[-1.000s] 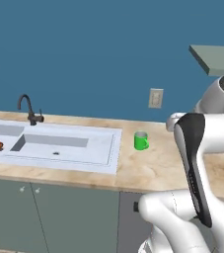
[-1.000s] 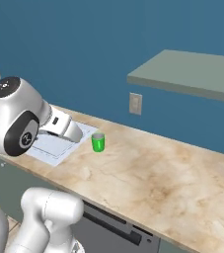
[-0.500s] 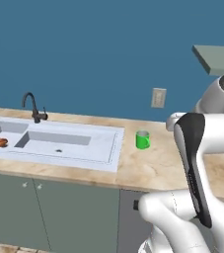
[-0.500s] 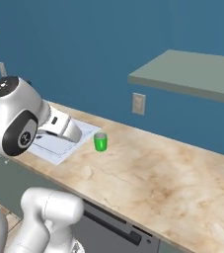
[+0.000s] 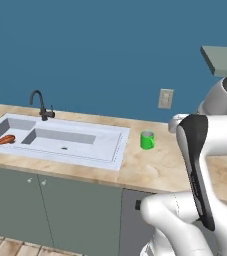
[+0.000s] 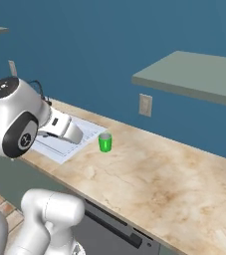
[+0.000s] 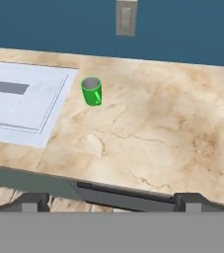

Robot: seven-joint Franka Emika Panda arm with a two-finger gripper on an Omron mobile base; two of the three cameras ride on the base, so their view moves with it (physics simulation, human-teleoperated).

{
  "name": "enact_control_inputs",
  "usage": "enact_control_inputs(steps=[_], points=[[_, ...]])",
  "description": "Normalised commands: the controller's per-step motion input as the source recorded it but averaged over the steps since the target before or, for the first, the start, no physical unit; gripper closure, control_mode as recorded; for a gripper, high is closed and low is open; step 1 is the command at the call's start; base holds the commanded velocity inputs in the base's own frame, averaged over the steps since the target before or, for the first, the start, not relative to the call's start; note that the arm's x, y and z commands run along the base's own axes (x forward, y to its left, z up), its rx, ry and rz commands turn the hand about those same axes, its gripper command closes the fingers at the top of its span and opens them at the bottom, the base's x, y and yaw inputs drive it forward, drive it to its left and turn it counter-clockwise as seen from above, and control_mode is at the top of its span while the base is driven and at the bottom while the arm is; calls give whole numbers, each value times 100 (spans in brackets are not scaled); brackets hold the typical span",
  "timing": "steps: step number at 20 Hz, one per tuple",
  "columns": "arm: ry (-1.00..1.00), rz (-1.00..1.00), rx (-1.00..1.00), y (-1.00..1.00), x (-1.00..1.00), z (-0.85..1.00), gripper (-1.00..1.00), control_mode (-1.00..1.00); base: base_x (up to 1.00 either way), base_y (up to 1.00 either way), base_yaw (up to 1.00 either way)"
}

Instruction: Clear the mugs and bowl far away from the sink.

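The green mug (image 7: pixel 91 91) stands upright on the marble worktop (image 7: pixel 163 128), just beside the sink (image 5: pixel 60 142) rim. The jaws are spread wide and empty, well short of it. Approach step, I judge: next, reach forward and straddle the mug.

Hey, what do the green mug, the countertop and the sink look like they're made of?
Green mug: probably glossy plastic or glazed ceramic; the colour is bright, solid and opaque, with a paler inside.
Countertop: looks like polished marble or stone-look laminate; beige with darker veins and blotches.
Sink: matte pale grey-white, maybe composite or enamel; it shows no metallic shine, unlike the slim black faucet, which looks like coated metal.
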Motion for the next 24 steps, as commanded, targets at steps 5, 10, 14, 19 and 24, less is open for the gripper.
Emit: enact_control_inputs(steps=[5, 10, 14, 19, 24], points=[[6, 19, 0, 0, 53, -16, -100, -100, 0, 0, 0], [5, 18, 0, 0, 51, -29, -100, -100, 0, 0, 0], [4, 3, -3, 0, 36, -28, -100, -100, 0, 0, 0], [4, 0, -7, 0, 30, -26, -100, -100, 0, 0, 0], [0, 2, -2, 0, 21, -51, -100, -100, 0, 0, 0]])
